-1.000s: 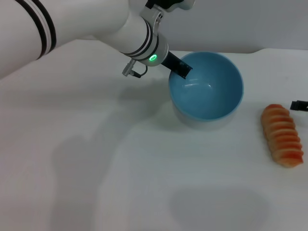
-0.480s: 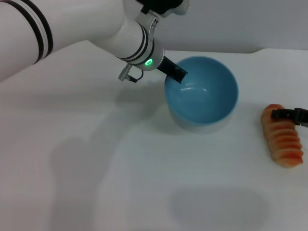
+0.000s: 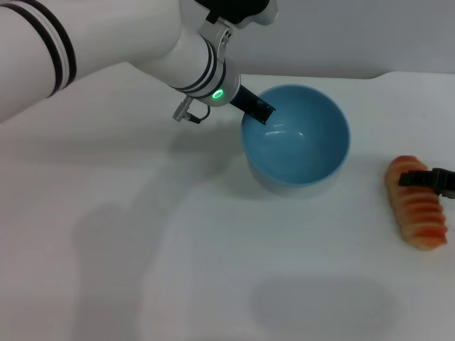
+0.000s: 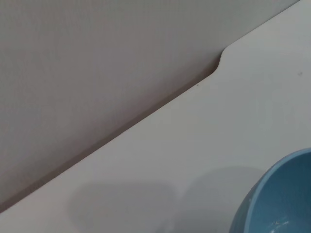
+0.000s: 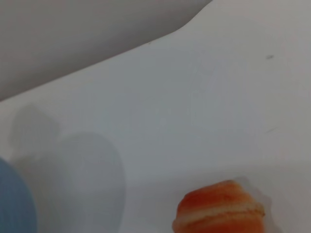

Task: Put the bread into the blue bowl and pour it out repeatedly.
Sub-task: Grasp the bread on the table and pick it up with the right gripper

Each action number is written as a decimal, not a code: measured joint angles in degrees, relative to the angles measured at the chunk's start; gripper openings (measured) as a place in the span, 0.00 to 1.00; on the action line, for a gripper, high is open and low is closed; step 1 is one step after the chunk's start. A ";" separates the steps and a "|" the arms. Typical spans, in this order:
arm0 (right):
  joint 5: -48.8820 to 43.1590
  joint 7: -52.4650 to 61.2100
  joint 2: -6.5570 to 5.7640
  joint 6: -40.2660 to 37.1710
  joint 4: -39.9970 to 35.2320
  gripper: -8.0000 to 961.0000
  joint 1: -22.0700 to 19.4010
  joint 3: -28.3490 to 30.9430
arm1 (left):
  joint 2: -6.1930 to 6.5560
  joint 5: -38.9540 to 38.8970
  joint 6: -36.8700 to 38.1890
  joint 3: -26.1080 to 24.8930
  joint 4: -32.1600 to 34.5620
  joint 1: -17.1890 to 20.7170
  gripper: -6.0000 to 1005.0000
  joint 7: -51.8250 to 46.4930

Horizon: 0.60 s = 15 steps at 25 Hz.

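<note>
Bowl: the blue bowl (image 3: 296, 145) sits upright on the white table (image 3: 142, 249), nothing inside it.
Left gripper: the left gripper (image 3: 260, 111) is at the bowl's left rim, one dark finger reaching over the edge and inside; its fingers look clamped on the rim.
Bread: the bread (image 3: 416, 201), striped side up, lies on the table well to the right of the left gripper and apart from the bowl.
Right gripper: the right gripper (image 3: 426, 180) enters from the right edge, a dark finger across the top of the bread; whether it is spread or closed cannot be told.
Right wrist view: one end of the bread (image 5: 219, 212) and a sliver of the bowl (image 5: 14, 204).
</note>
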 joint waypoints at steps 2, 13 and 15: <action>0.01 -0.16 0.04 0.10 -0.29 0.75 -0.06 -0.92 | 0.00 -0.08 -0.07 0.00 0.00 0.05 0.01 -0.03; 0.52 -0.80 0.17 1.53 -5.81 0.64 -0.93 -3.93 | -0.17 -0.46 -1.21 -0.49 0.17 1.15 0.01 -0.74; 0.54 -0.81 0.10 1.40 -8.71 0.63 -1.07 -3.94 | -0.17 -0.46 -1.22 -0.61 0.03 1.41 0.01 -0.97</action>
